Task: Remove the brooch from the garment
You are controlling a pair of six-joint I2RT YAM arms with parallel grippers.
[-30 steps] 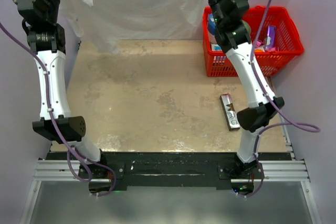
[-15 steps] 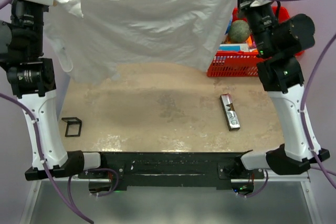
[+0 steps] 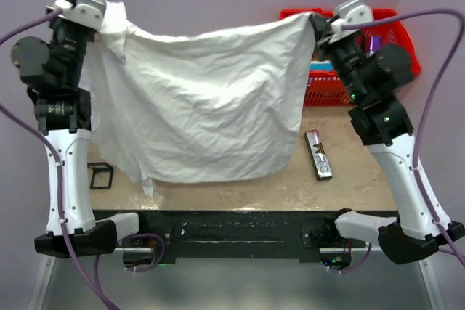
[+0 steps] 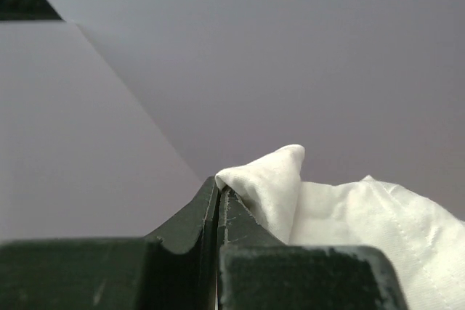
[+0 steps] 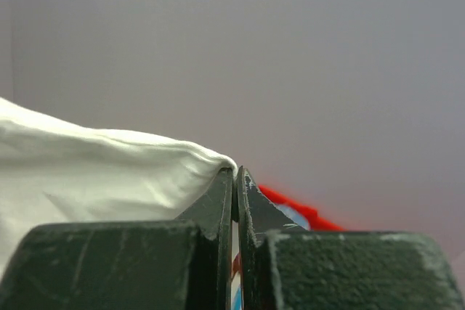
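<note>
The garment [image 3: 203, 107], a large wrinkled white shirt, hangs spread like a sheet between my two arms above the table. My left gripper [image 3: 104, 18] is shut on its upper left corner near the collar. In the left wrist view the cloth [image 4: 349, 215] bunches at the closed gripper tips [image 4: 218, 183]. My right gripper [image 3: 318, 24] is shut on the upper right corner. In the right wrist view the gripper [image 5: 235, 172] pinches the fabric's [image 5: 94, 172] edge. The brooch does not show clearly in any view.
A red basket [image 3: 399, 34] with items stands at the back right, partly behind the right arm. A long silver bar [image 3: 318, 154] lies on the tan table [image 3: 356, 179] right of the shirt's hem. A small black frame [image 3: 100, 176] sits at the left edge.
Both arms have drawn back toward the near edge with the shirt. It now hangs lower and covers most of the table's middle.
</note>
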